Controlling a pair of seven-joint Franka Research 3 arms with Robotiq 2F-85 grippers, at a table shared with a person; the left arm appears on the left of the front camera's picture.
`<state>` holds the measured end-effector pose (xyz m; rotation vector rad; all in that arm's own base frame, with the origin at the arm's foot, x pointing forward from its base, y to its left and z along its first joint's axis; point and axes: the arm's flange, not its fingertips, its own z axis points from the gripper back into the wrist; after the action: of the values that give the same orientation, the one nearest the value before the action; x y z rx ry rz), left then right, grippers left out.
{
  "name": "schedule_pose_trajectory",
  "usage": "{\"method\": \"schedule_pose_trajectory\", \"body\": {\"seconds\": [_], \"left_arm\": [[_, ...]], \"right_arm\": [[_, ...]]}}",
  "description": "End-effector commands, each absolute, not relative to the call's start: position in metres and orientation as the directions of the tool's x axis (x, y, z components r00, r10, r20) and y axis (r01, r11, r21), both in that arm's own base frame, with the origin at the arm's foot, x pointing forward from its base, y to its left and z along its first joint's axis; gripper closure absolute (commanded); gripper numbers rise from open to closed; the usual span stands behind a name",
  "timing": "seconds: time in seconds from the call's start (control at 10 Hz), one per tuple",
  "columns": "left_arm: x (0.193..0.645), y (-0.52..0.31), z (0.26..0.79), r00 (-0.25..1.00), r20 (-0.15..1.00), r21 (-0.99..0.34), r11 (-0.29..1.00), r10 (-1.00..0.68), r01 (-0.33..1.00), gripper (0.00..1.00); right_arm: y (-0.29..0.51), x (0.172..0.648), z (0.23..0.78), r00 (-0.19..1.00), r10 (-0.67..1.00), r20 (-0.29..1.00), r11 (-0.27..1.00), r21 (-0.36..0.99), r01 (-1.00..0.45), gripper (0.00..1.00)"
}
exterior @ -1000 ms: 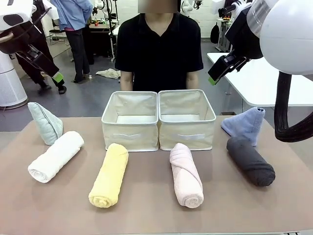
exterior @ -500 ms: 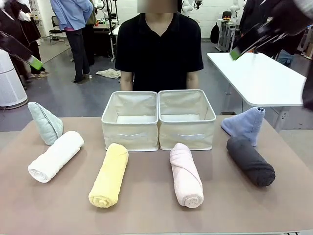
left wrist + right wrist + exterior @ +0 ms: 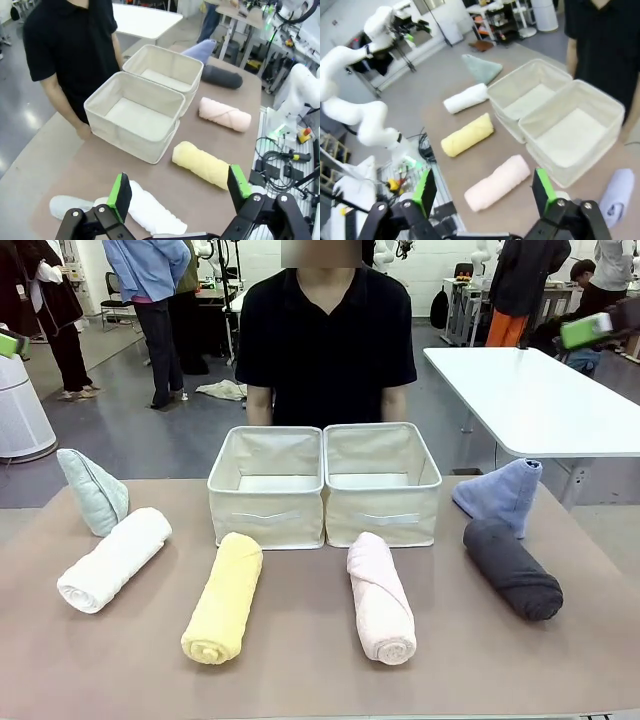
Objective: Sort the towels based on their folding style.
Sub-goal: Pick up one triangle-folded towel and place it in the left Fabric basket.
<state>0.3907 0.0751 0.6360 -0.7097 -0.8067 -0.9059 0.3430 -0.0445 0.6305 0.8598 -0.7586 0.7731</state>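
Tabletop (image 3: 300, 685), brown and flat, spans my front view, and a person in a black short-sleeved shirt (image 3: 325, 330) stands at its far edge. Two beige fabric bins sit side by side, walls touching, at the middle of the far half, right before that person: the left bin (image 3: 262, 518) and the right bin (image 3: 385, 520). Four rolled terry towels lie nearer my side. The white rolled towel (image 3: 113, 560) lies aslant at the far left. The yellow rolled towel (image 3: 224, 598) lies in front of the left bin, its far end near the bin wall, and the pink rolled towel (image 3: 380, 598) lies likewise in front of the right bin. The dark grey rolled towel (image 3: 512, 568) lies aslant at the right. The pale mint cone-folded towel (image 3: 92, 492) sits just behind the white roll, and the periwinkle-blue cone-folded towel (image 3: 500, 495) just behind the grey one. All six are on the table, outside the bins. My left gripper (image 3: 180, 189) hangs high above the table, green pads (image 3: 120, 192) spread wide, gripping nothing. My right gripper (image 3: 484, 192) is likewise up high, jaws wide apart and free.
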Motion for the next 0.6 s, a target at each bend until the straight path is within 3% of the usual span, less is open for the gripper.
{"method": "schedule_pose_trajectory", "body": {"seconds": [0.0, 0.5], "left_arm": [[0.395, 0.105, 0.628, 0.416, 0.847, -0.223, 0.488, -0.331, 0.844, 0.0], [0.372, 0.17, 0.619, 0.513, 0.805, -0.248, 0.617, -0.298, 0.747, 0.0]], "right_arm": [[-0.07, 0.35, 0.618, 0.554, 0.246, 0.795, 0.487, 0.393, -0.78, 0.0], [-0.111, 0.316, 0.606, 0.502, 0.238, 0.831, 0.533, 0.321, -0.783, 0.0]]}}
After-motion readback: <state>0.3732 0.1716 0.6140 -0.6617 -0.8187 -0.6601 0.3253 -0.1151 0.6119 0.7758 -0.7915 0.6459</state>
